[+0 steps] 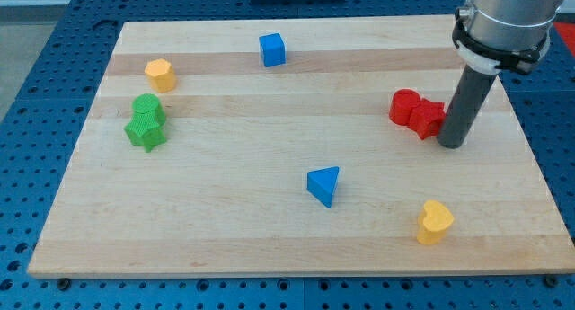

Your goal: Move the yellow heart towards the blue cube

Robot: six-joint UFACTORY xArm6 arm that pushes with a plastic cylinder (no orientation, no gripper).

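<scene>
While my tip (451, 145) rests just beside the red blocks (417, 112), there is no claw to report. The yellow heart (435, 222), probably that shape, lies bottom right; you should push it from its lower right toward the blue cube (272, 49).

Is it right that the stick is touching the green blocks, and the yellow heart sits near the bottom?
Not quite. My tip stands beside the red blocks, not the green blocks, as the camera view shows. The yellow heart does sit near the view's bottom.
</scene>
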